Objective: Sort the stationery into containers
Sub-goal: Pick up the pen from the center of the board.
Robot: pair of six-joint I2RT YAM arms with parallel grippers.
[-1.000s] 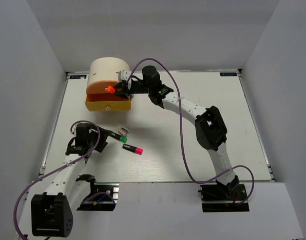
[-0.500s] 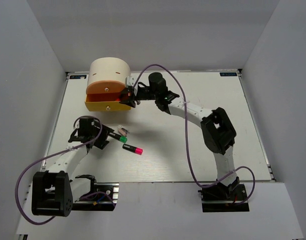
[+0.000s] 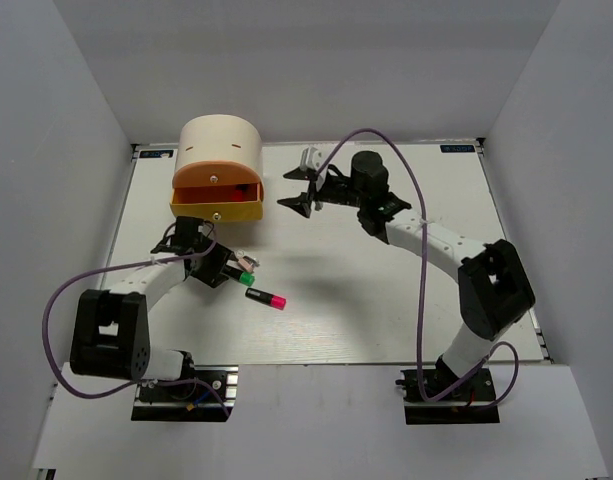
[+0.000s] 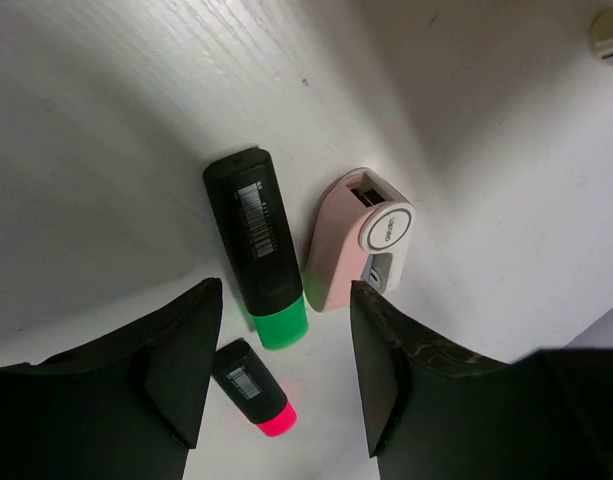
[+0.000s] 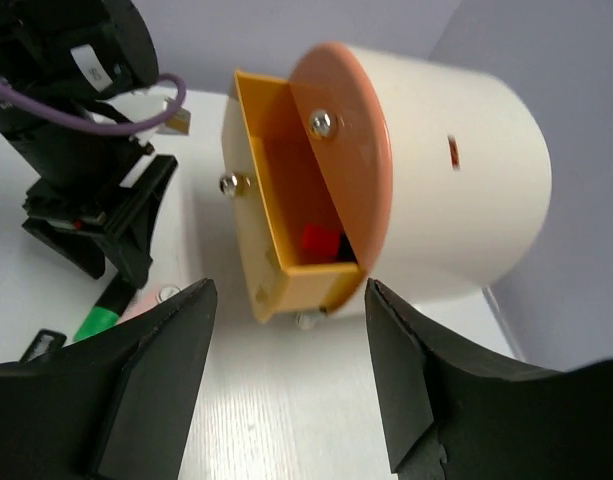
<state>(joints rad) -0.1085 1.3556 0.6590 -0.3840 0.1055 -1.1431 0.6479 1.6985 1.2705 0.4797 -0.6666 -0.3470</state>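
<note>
While open, yellow drawer with red-orange item

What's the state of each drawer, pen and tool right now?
yellow drawer: pulled open, orange-red item inside
orange drawer: shut
green-capped highlighter: capped, lying on the table
pink-capped highlighter: capped, lying on the table
pink-and-white piece: lying beside the green-capped highlighter
left tool: open, empty, over the green-capped highlighter
right tool: open, empty, facing the drawers
</note>
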